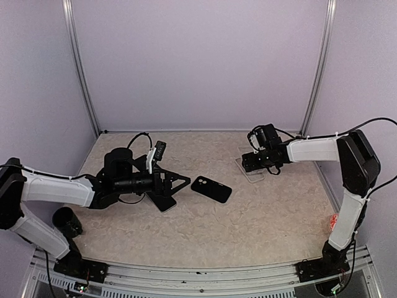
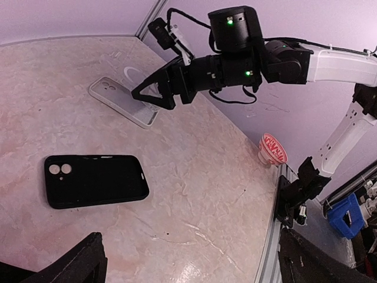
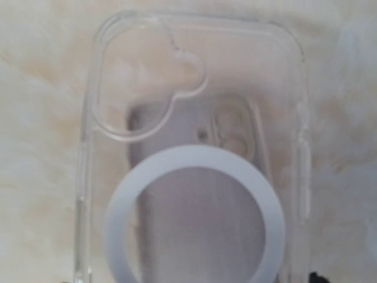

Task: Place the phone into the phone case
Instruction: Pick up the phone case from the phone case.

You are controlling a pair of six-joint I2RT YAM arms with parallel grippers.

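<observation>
The clear phone case (image 3: pixel 194 88), with its white ring, fills the right wrist view. Through it shows a pale lavender slab with camera lenses. My right gripper (image 1: pixel 254 166) is right at the case (image 1: pixel 251 174) at the back right; its fingertips are out of its own view. In the left wrist view the right gripper (image 2: pixel 147 97) is low over a pale white-rimmed slab (image 2: pixel 121 101), and the case's ring (image 2: pixel 132 72) shows just behind it. A black phone (image 1: pixel 211 189) (image 2: pixel 94 180) case lies mid-table. My left gripper (image 1: pixel 180 186) (image 2: pixel 194 268) hovers open and holds nothing.
A dark phone with a pale edge (image 1: pixel 165 202) lies under the left gripper. A red-and-white cup (image 1: pixel 333 218) (image 2: pixel 273 148) stands by the right arm's base. A metal rail (image 1: pixel 205 273) runs along the near edge. Purple walls close in the back and sides.
</observation>
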